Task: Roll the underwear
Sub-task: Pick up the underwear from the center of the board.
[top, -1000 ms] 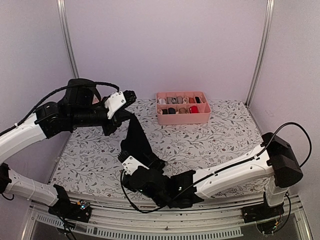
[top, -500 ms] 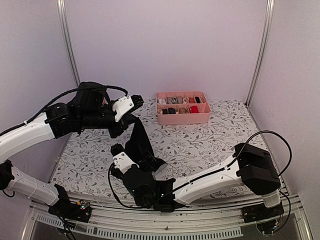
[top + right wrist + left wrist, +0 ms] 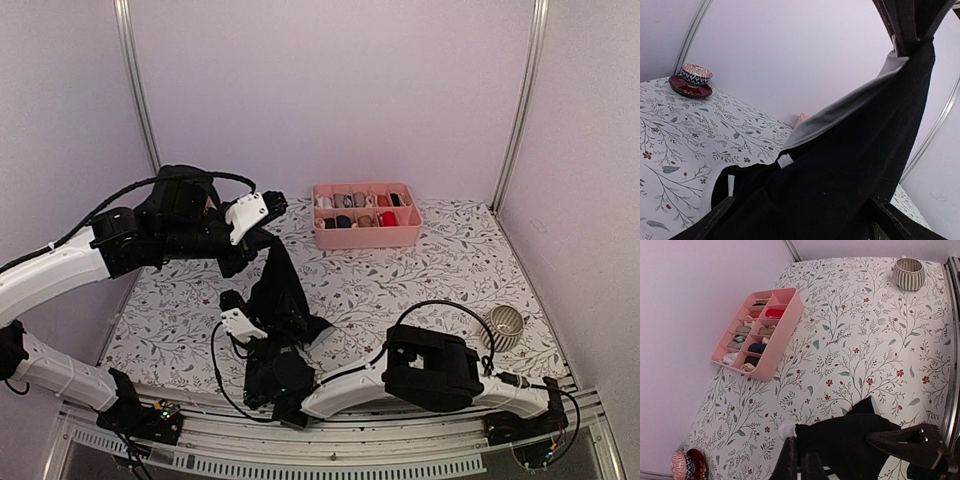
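Clearly the work is at the preparing stage, not the rolling itself. The left gripper (image 3: 262, 208) is clamped on the black underwear (image 3: 278, 285) at one end of its pale waistband (image 3: 840, 112) and holds it in the air over the left half of the table (image 3: 450, 260). The garment hangs as a long strip, with its lower end in the air above the cloth. The right gripper (image 3: 802, 200) sits low at that lower end with its fingers spread wide; the black fabric lies between them but nothing is gripped. I judge that the next move calls for the right jaws to close on a free part of the waistband or hem. Both arms would then draw apart and lay the piece flat before any roll begins.
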Robot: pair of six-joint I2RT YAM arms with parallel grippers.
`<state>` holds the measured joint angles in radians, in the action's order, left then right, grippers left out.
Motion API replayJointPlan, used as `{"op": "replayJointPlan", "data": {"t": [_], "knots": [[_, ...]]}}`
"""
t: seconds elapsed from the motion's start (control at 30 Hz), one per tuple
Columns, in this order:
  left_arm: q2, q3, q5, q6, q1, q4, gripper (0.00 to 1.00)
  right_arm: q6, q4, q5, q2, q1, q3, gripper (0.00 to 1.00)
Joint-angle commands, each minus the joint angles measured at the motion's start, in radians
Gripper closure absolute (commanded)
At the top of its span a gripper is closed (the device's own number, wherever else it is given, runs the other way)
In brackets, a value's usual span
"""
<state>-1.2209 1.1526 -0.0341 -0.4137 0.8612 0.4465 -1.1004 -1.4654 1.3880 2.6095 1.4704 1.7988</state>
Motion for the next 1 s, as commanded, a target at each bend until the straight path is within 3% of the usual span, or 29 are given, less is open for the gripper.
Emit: {"op": "replayJointPlan", "data": {"t": [0.0,0.07,0.2,0.3,0.43,0.5,0.97], "knots": [[0.021,-0.017,0.004,0.009,0.011,-0.028,1.0,-0.299,-0.368,0.1,-0.011,0.0,0.007,0.18],[0.024,-0.019,-0.001,0.008,0.009,-0.031,1.0,-0.279,-0.368,0.111,-0.056,0.006,-0.071,0.27],[0.022,-0.023,-0.008,0.005,0.009,-0.034,1.0,-0.274,-0.368,0.139,-0.11,0.008,-0.131,0.35],[0.017,-0.024,-0.018,0.002,0.009,-0.036,1.0,-0.33,-0.368,0.16,-0.12,0.012,-0.131,0.54],[0.012,-0.031,-0.04,-0.008,0.003,-0.044,1.0,-0.398,-0.367,0.168,-0.148,0.031,-0.136,0.88],[0.007,-0.03,-0.045,-0.013,-0.004,-0.046,1.0,-0.426,-0.367,0.167,-0.181,0.044,-0.159,0.97],[0.053,-0.047,0.011,-0.053,-0.055,-0.038,1.0,-0.373,-0.368,0.168,-0.566,0.048,-0.52,1.0]]}}
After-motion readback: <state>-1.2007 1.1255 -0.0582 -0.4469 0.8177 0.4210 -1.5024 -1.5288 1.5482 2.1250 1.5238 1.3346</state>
